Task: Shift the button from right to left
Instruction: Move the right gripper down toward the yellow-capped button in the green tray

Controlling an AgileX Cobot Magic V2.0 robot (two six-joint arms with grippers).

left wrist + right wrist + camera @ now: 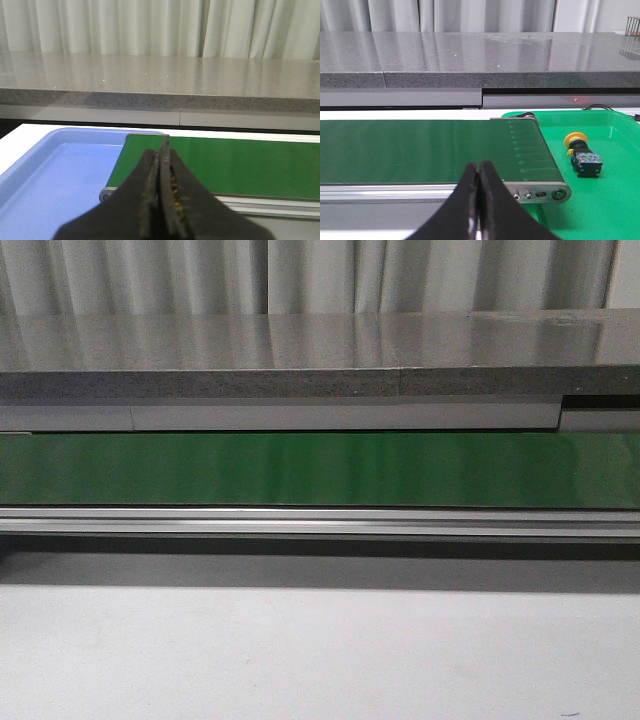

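The button (581, 153), a yellow mushroom head on a black boxy body, lies on its side in the green tray (610, 210) beyond the belt's right end. My right gripper (479, 167) is shut and empty, in front of the green belt (420, 150) and well apart from the button. My left gripper (161, 150) is shut and empty, over the belt's left end (240, 165) beside the blue tray (45, 190). The front view shows only the belt (320, 468); no gripper and no button show there.
A grey stone counter (300, 355) runs behind the belt, with white curtains behind it. An aluminium rail (320, 522) edges the belt's front. The belt's roller end plate (540, 192) sits against the green tray. White tabletop (320, 660) lies in front.
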